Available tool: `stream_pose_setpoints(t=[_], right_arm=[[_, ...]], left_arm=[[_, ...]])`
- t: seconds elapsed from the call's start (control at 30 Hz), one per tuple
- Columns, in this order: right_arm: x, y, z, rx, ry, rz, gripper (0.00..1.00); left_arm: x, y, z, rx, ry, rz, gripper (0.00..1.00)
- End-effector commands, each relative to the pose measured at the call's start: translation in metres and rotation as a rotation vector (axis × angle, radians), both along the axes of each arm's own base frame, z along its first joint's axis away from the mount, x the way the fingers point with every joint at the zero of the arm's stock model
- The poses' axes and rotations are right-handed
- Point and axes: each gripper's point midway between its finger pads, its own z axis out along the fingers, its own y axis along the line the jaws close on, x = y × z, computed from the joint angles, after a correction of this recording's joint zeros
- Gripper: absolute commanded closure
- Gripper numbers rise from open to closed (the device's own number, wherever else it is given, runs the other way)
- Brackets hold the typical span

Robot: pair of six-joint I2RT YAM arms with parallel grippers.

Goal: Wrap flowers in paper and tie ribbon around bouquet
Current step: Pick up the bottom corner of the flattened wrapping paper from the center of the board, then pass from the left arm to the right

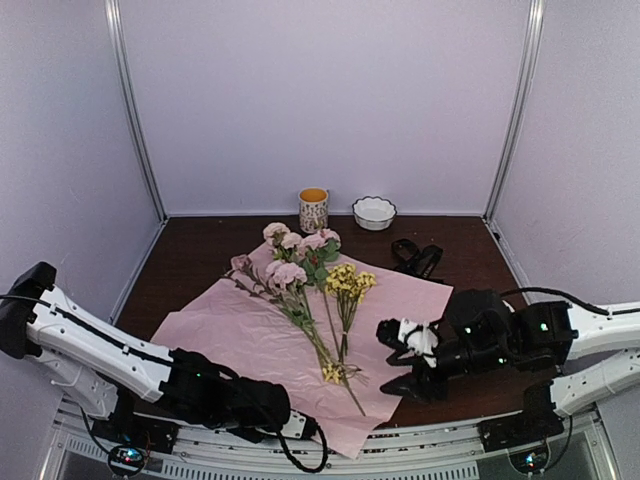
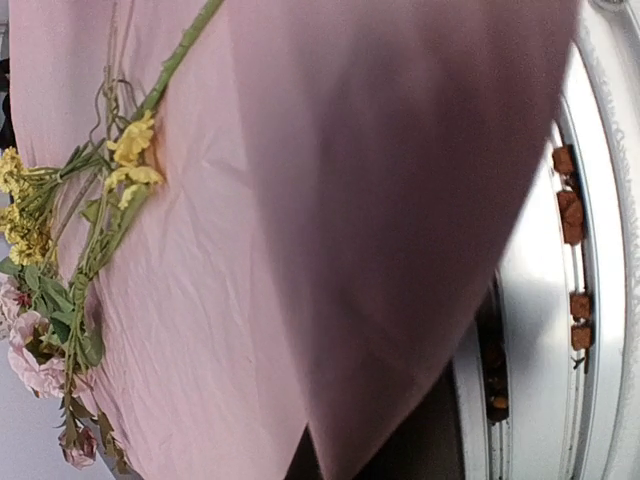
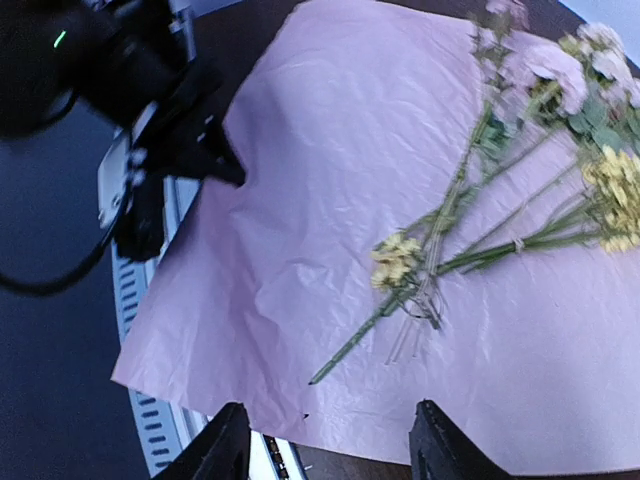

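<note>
We judge that nothing is wrapped yet. At the sheet's 6 o'clock edge, our left gripper (image 3: 222,160) is closed and seems to pinch the thin, crinkled lilac paper (image 1: 240,340). At 4 o'clock the right gripper (image 1: 390,358) hangs half open and empty. The flowers (image 1: 310,290) lie loose along the sheet's middle, wiry stems near, soft pink and yellow heads far. Beyond, at 1 o'clock, the floppy black ribbon (image 1: 415,258) lies untied on the dark tabletop (image 1: 200,260).

We are seeing the flowers (image 1: 300,275) lying on the spread lilac paper (image 1: 230,335), heads toward eleven o'clock, stems toward five; the black ribbon (image 1: 417,259) is lying at its two o'clock.
</note>
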Motion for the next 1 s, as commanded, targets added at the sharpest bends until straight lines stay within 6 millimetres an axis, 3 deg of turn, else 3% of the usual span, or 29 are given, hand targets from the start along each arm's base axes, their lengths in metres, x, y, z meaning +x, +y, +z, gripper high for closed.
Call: stream_pose_setpoints(t=[0.0, 0.13, 0.23, 0.37, 0.5, 0.57, 0.6, 0.67, 0.7, 0.73, 0.8, 0.93, 0.97], right_arm=[[-0.034, 0.002, -0.031, -0.082, -0.404, 0.302, 0.42], [-0.058, 0.012, -0.043, -0.109, -0.627, 0.456, 0.36], [-0.076, 0.019, -0.06, -0.125, -0.646, 0.561, 0.29], [-0.07, 0.025, -0.086, -0.209, -0.643, 0.525, 0.24], [-0.068, 0.039, -0.096, -0.232, -0.636, 0.497, 0.28], [-0.068, 0.044, -0.099, -0.241, -0.627, 0.491, 0.44], [-0.066, 0.046, -0.099, -0.247, -0.626, 0.475, 0.68], [-0.063, 0.048, -0.096, -0.253, -0.629, 0.46, 0.93], [-0.063, 0.048, -0.094, -0.251, -0.632, 0.461, 1.0], [-0.064, 0.048, -0.094, -0.254, -0.635, 0.467, 1.0], [-0.064, 0.047, -0.097, -0.267, -0.636, 0.479, 1.0], [-0.065, 0.043, -0.107, -0.327, -0.632, 0.513, 1.0], [-0.067, 0.043, -0.108, -0.335, -0.629, 0.53, 1.0]], left_arm=[[0.002, -0.007, 0.016, -0.105, 0.082, 0.042, 1.0], [0.005, -0.005, 0.017, -0.11, 0.116, 0.051, 1.0], [0.004, -0.004, 0.018, -0.114, 0.137, 0.049, 1.0], [0.004, -0.003, 0.019, -0.117, 0.149, 0.056, 1.0], [0.004, -0.002, 0.019, -0.118, 0.16, 0.059, 1.0], [0.004, -0.001, 0.019, -0.118, 0.163, 0.062, 1.0], [0.004, 0.0, 0.018, -0.117, 0.166, 0.064, 1.0], [0.003, 0.001, 0.018, -0.117, 0.173, 0.07, 1.0], [0.002, 0.002, 0.019, -0.118, 0.178, 0.074, 1.0], [0.001, 0.002, 0.02, -0.119, 0.183, 0.079, 1.0], [0.002, 0.003, 0.024, -0.118, 0.185, 0.095, 0.89], [-0.001, 0.002, 0.045, -0.135, 0.22, 0.111, 0.32], [-0.003, 0.0, 0.053, -0.154, 0.254, 0.109, 0.24]])
